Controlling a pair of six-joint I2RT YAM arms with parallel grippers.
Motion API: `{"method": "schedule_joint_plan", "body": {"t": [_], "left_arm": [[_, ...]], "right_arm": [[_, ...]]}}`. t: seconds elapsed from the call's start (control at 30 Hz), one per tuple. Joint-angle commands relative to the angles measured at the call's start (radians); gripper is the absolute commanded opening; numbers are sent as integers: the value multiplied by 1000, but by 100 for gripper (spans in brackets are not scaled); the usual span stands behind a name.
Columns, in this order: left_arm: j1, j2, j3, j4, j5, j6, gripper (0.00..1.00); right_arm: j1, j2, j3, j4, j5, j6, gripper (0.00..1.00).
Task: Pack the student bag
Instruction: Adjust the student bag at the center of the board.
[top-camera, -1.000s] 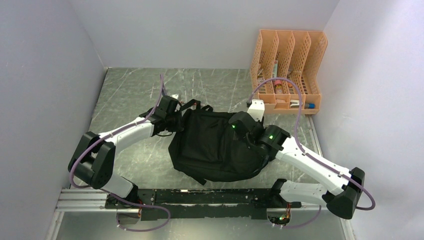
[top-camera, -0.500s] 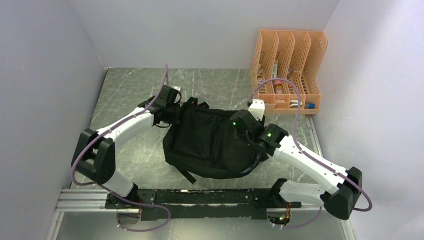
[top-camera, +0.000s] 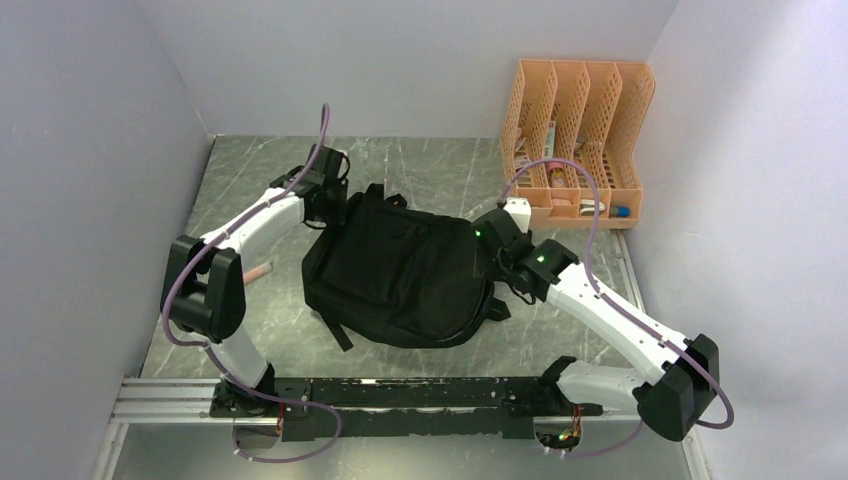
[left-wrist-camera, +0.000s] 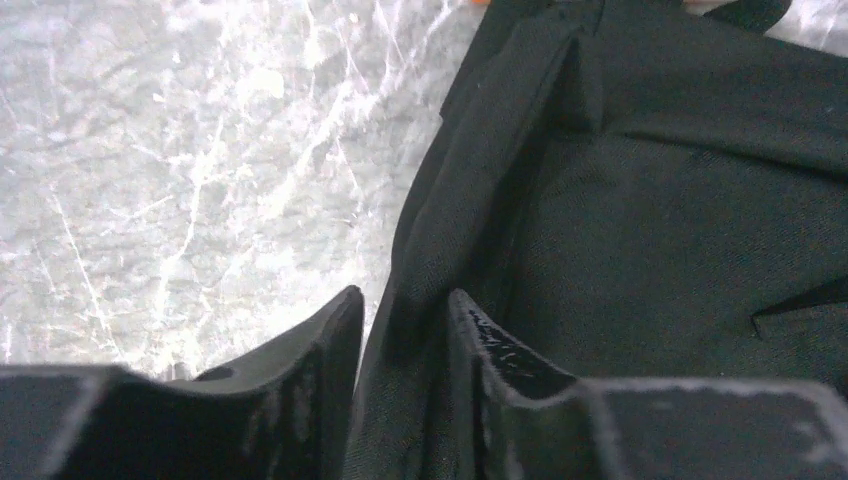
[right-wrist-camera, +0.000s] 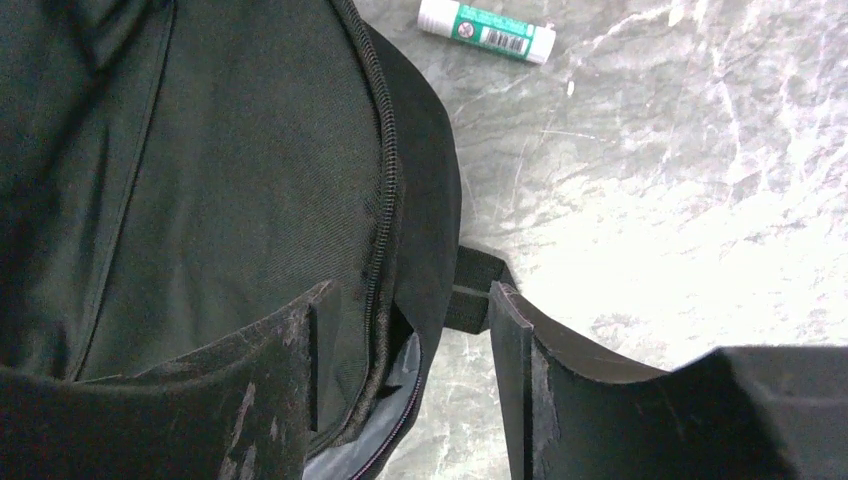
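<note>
Backpack: you have it lying flat mid-tabletop.
Left fingers: at its 10 o'clock corner, narrowly apart around a fabric fold; you cannot tell if they pinch it.
Right fingers: at its 2 o'clock edge, parted wide astride the zipper rim, unclamped.

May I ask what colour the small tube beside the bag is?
The tube is white with a green label, clearest in the right wrist view.

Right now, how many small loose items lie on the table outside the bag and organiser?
2: a pink item beside the left arm, a green-labelled tube past the bag. Others may be hidden.
</note>
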Motion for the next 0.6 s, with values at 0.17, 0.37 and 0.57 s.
{"method": "schedule_joint_plan", "body": {"t": [0.17, 0.37, 0.57], "left_arm": [[11, -131, -5, 81, 41, -33, 53], [-31, -185, -55, 165, 130, -64, 54], [-110, -168, -85, 179, 125, -79, 53]], "right_arm": [[-48, -10, 24, -135, -256, -46, 61], [-49, 3, 15, -194, -240, -14, 58], [-49, 28, 6, -218, -157, 14, 52]]}}
